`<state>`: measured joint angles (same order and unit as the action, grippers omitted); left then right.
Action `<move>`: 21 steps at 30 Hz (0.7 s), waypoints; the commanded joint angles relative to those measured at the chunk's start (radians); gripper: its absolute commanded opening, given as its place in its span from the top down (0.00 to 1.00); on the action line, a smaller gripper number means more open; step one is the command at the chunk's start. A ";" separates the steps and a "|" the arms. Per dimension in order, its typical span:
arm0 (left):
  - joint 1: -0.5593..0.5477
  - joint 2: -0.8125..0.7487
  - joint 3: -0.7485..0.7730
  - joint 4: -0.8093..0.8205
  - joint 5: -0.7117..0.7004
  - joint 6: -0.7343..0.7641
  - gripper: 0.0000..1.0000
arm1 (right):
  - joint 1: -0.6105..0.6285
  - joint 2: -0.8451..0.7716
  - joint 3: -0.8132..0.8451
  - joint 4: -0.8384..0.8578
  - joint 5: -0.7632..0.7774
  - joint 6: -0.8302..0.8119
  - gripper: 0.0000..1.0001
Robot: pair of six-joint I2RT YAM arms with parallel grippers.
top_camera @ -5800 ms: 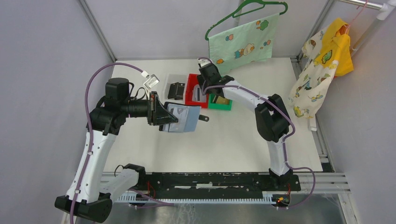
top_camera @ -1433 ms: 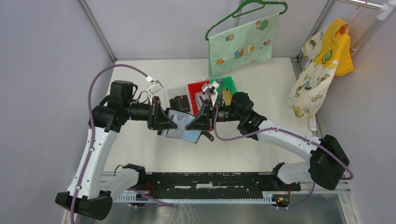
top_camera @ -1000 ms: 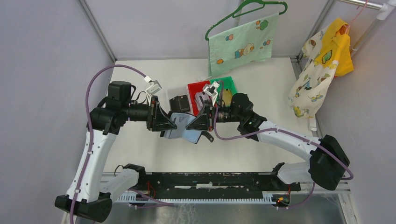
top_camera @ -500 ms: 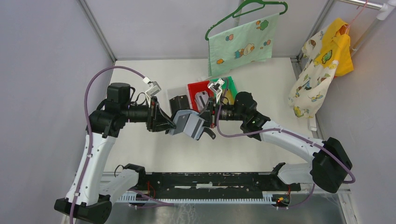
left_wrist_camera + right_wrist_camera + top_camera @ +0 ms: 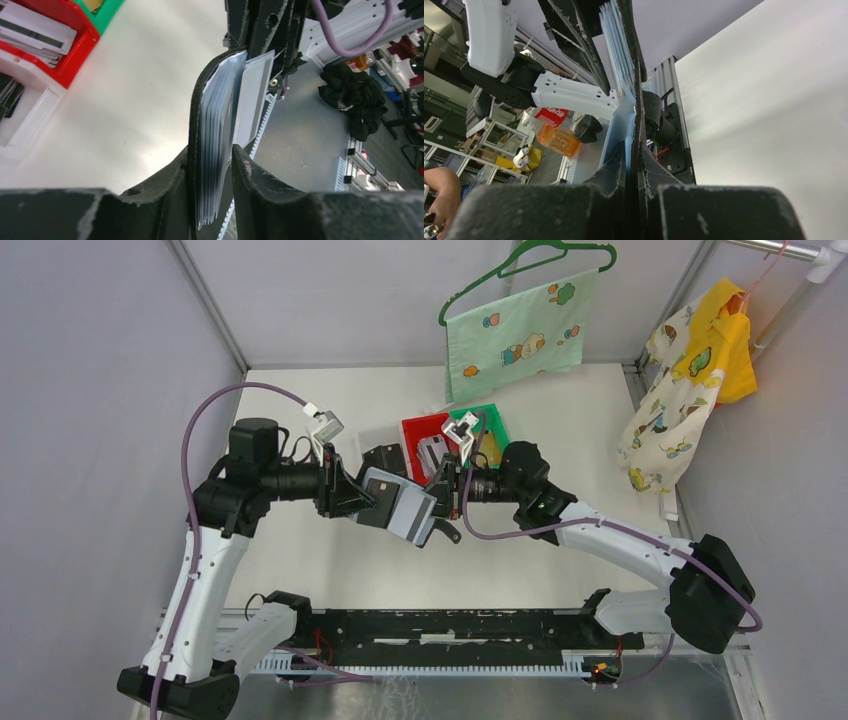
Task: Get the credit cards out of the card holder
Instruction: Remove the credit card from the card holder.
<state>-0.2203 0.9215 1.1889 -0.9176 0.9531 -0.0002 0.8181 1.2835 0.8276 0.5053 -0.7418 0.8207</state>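
The black card holder (image 5: 405, 510) hangs in the air over the table's middle, opened out, its grey-blue lining up. My left gripper (image 5: 368, 502) is shut on its left end; in the left wrist view the left gripper (image 5: 212, 150) pinches the black cover and a stack of pale blue sleeves (image 5: 215, 115). My right gripper (image 5: 432, 498) is shut on the holder's other end, its fingers (image 5: 619, 165) pressed on the black cover and pale lining (image 5: 616, 50). Whitish-grey credit cards (image 5: 37, 32) lie in the red bin (image 5: 412, 430).
A green bin (image 5: 492, 420) stands right of the red one, and a clear bin (image 5: 25, 125) with a black object (image 5: 385, 458) on its left. A green cloth on a hanger (image 5: 515, 335) hangs at the back, and yellow patterned clothes (image 5: 690, 370) at the right.
The left gripper kept its grip, the right one took hold too, and they turned the holder from a downward fold to a flatter, tilted spread, its grey-blue face now up. The right gripper came over from the bins.
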 commanded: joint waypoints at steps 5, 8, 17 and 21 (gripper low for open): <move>0.003 0.012 0.018 0.004 0.206 -0.025 0.75 | 0.005 -0.040 -0.018 0.184 -0.045 0.052 1.00; 0.003 0.023 0.028 -0.008 0.249 -0.024 0.87 | 0.004 -0.038 -0.019 0.176 -0.055 0.042 0.95; 0.002 0.041 0.072 -0.063 0.215 0.027 0.98 | -0.091 -0.078 -0.034 0.045 -0.083 -0.051 0.56; 0.002 0.037 0.088 -0.062 0.209 0.027 0.98 | -0.143 -0.086 0.011 -0.128 -0.067 -0.167 0.46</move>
<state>-0.2165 0.9695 1.2148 -0.9913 1.1175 0.0017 0.7147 1.2308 0.7944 0.4980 -0.7952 0.7696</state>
